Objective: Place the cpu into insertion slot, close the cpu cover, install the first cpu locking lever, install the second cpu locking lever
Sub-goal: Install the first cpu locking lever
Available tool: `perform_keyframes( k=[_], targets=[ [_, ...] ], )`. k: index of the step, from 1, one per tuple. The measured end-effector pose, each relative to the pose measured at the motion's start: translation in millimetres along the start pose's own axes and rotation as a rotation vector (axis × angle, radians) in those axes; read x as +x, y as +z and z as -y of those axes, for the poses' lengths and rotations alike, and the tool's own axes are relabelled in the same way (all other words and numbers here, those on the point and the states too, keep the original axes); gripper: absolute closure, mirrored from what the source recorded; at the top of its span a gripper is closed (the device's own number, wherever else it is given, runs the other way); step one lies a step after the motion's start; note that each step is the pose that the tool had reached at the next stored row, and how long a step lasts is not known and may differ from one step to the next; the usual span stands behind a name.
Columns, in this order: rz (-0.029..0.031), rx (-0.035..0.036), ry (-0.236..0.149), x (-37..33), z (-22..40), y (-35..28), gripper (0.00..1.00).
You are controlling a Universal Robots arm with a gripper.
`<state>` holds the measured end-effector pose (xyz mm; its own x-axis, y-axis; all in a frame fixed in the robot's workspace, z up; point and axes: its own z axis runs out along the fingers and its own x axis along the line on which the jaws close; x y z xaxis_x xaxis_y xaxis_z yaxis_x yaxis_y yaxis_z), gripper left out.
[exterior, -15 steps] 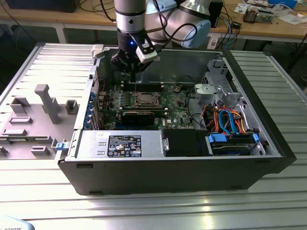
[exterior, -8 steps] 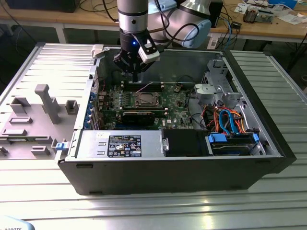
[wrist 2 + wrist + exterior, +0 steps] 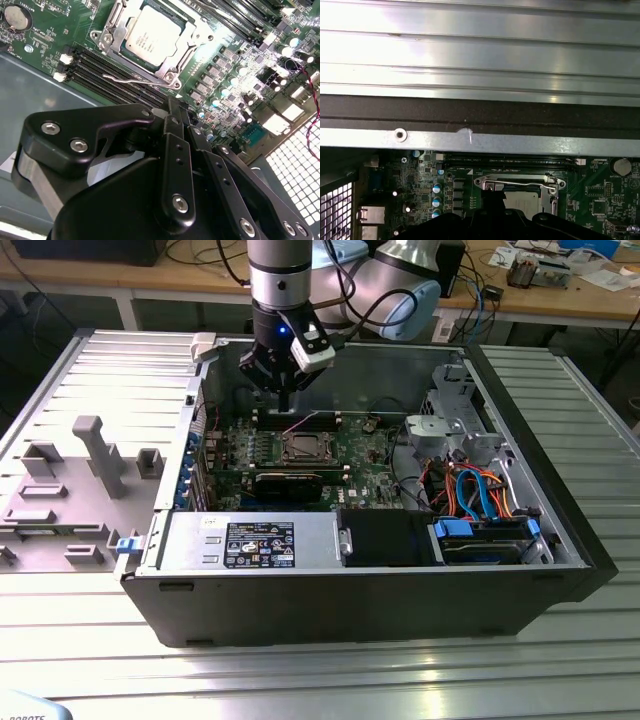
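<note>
My gripper is pinched narrow, empty, above cpu under cpu cover. Risk: tips skid off the thin locking lever and gouge the board.

**Bright overhead light, strong glare on metal**

We see even, bright light from above in the exterior view, with pale reflections streaking the ribbed metal tabletop. In the second wrist view, glare washes out the green board beside the cpu, and the nearby black hand looks soft. We find the first wrist view slightly hazy.
</note>
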<state>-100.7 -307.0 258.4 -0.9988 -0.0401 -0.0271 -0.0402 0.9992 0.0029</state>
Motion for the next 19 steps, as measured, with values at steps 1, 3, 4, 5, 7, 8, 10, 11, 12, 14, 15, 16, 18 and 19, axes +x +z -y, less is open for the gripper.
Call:
perform_keyframes(
  k=[1,3,4,5,7,8,10,11,12,14,15,16,18,19],
  targets=[
    [0.0,0.0,0.0,0.0,0.0,0.0,0.89],
    [0.0,0.0,0.0,0.0,0.0,0.0,0.89],
    [0.0,0.0,0.0,0.0,0.0,0.0,0.89],
    [0.0,0.0,0.001,0.0,0.0,0.0,0.89],
    [0.0,0.0,0.002,0.1,0.0,0.0,0.89],
    [0.0,0.0001,0.002,0.1,0.0,0.0,0.89],
    [0.0,0.0,0.002,0.1,0.0,0.0,0.89],
    [0.0,0.0,0.002,0.1,0.0,0.0,0.89],
    [0.0,0.0,0.002,-0.1,0.0,0.1,0.89],
    [0.0,-0.0001,0.002,-1.1,0.1,0.1,0.89],
    [0.0001,-0.0001,0.002,-1.5,0.1,0.2,0.89],
    [0.0002,-0.0002,0.002,-2.2,0.1,0.6,0.89],
    [-0.0001,-0.0001,0.002,-3.4,0.2,3.8,0.89],
    [0.0001,-0.0003,0.004,-3.5,0.2,5.5,0.89]
  ],
)
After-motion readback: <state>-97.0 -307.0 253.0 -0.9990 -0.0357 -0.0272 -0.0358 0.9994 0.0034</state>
